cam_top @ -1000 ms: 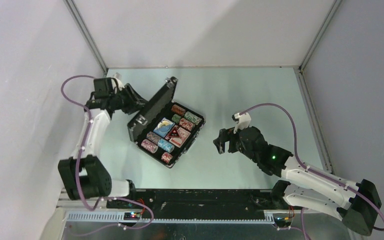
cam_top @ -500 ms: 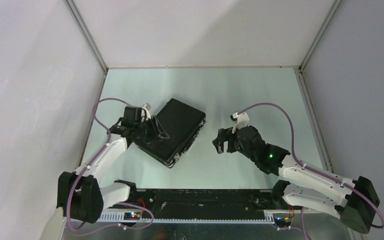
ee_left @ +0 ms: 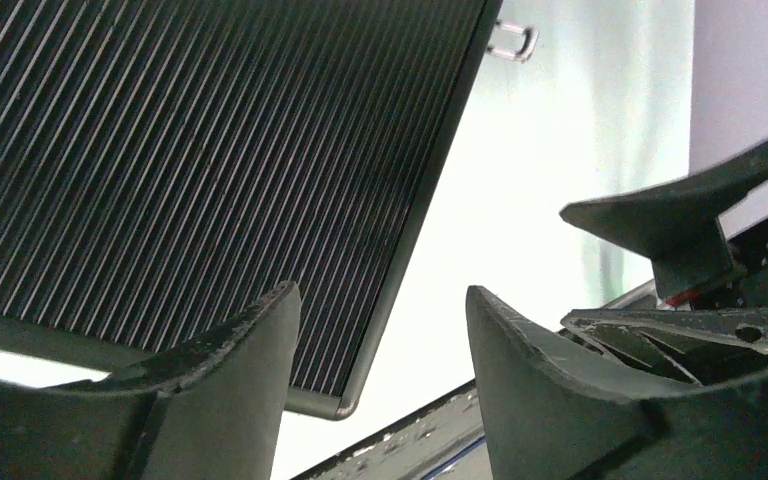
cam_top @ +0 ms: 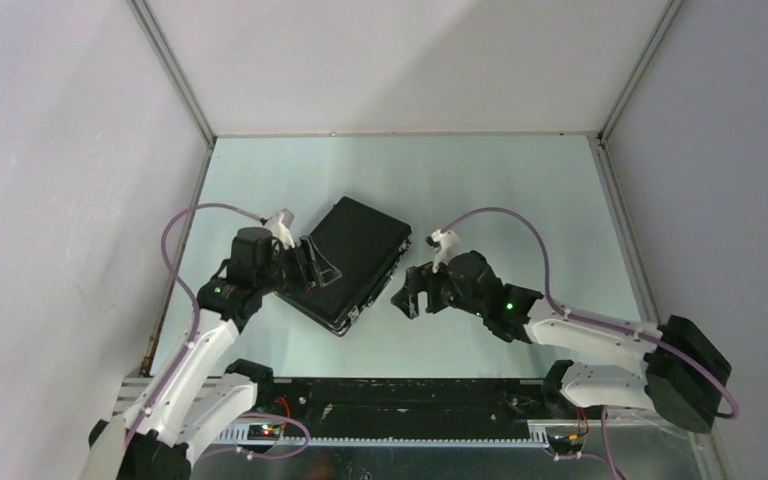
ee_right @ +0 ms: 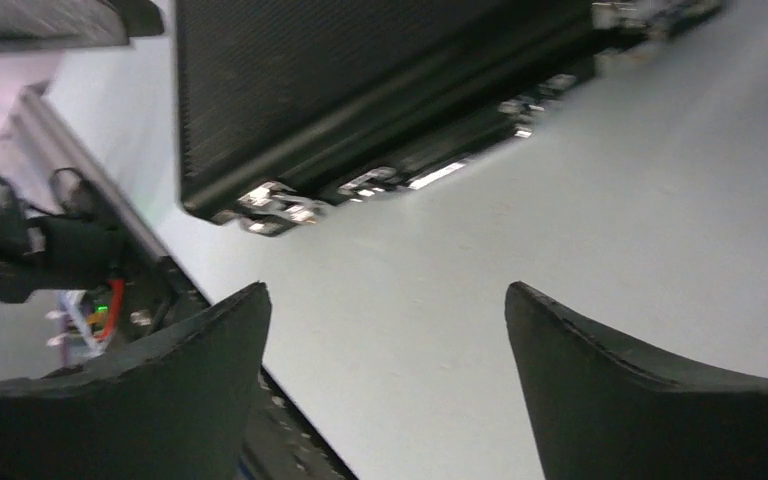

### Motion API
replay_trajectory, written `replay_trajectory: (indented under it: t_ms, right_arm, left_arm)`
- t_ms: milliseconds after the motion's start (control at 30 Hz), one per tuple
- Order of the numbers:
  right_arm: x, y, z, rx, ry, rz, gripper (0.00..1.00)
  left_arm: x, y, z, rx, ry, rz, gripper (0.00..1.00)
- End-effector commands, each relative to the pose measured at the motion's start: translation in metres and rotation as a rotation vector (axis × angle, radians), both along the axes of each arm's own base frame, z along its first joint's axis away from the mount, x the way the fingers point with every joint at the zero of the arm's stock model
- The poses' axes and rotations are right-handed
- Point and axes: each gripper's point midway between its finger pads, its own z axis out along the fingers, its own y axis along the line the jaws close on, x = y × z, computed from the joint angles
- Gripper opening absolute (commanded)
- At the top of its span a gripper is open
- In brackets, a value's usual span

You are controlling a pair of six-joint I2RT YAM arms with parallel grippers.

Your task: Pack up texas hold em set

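Note:
The black briefcase (cam_top: 353, 260) lies shut on the pale green table; its chips, decks, dice and triangle are hidden inside. My left gripper (cam_top: 317, 268) is open and empty over the lid's left part; the left wrist view shows the ribbed lid (ee_left: 190, 170) and its near corner between my fingers. My right gripper (cam_top: 412, 293) is open and empty just right of the case's front edge. The right wrist view shows the case (ee_right: 360, 90) ahead, with metal latches (ee_right: 280, 205) along its front side.
Grey walls close in the table on three sides. The black base rail (cam_top: 400, 400) runs along the near edge. The left gripper (ee_right: 0, 240) shows at the left of the right wrist view.
The lid stood open a second ago and is now shut. My left arm swung down from behind the lid onto its left part. My right gripper moved left toward the case's front edge.

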Motion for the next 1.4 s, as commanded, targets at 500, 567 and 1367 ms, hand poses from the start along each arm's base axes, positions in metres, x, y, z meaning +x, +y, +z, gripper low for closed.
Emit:
replay_trajectory:
  t_ms: [500,567,1367]
  right_arm:
    - [-0.035,0.143,0.002,0.435,0.098,0.331,0.78]
    - [-0.037,0.15,-0.002,0.419,0.103,0.334,0.78]
    - [-0.011,0.145,-0.007,0.332,0.057,0.199,0.9]
  left_arm:
    - [-0.019,0.006,0.004,0.001,-0.022,0.013,0.79]
    - [-0.018,0.007,0.005,0.006,-0.031,0.011,0.79]
    - [-0.015,0.008,0.007,0.015,-0.04,0.002,0.8]
